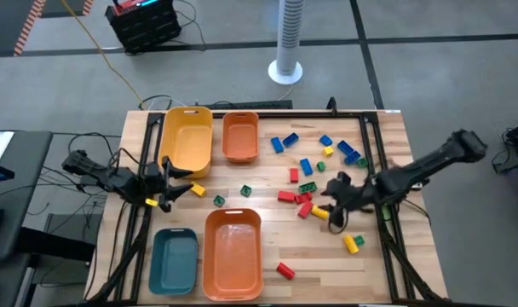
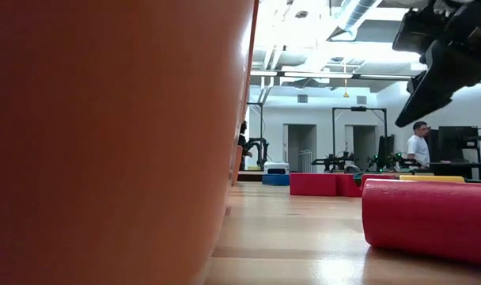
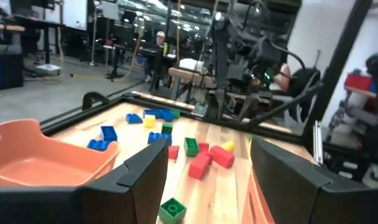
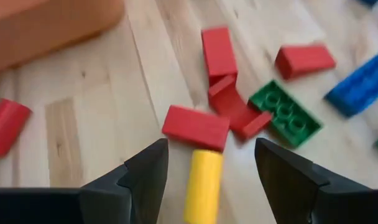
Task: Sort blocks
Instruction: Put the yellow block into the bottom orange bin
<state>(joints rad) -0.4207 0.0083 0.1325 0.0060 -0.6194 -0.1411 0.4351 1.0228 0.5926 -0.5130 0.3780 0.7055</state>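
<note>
Pale wooden slatted surface [image 1: 267, 247] carries four plastic bins: a yellow bin [image 1: 187, 139] and a small orange bin [image 1: 240, 136] at the far edge, a teal bin [image 1: 174, 260] and a large orange bin [image 1: 233, 254] at the near edge.

Small plastic toy blocks [image 1: 306, 175] in red, blue, green and yellow lie loose on the wood, mostly right of the bins. The blue ones sit toward the far right, a cluster of red with one green in the middle. A yellow block [image 1: 353, 243] lies near the right edge; a lone red block [image 1: 284, 270] lies just right of the large orange bin. Two small green blocks [image 1: 245, 191] and one yellow block [image 1: 198, 190] lie between the bins. No block is visible inside any bin.

Right gripper [image 1: 334, 211] hangs over the red cluster, jaws released and empty. In the right wrist view a yellow cylindrical block [image 4: 202, 179] lies on the wood between the two dark fingers [image 4: 142, 171], one end just beside a red rectangular block [image 4: 196, 127].

Left gripper [image 1: 163, 198] is raised between the yellow bin and the teal bin, jaws released, nothing between them in the left wrist view.

Low view: a person [image 2: 418, 146] stands in the room beyond.
</note>
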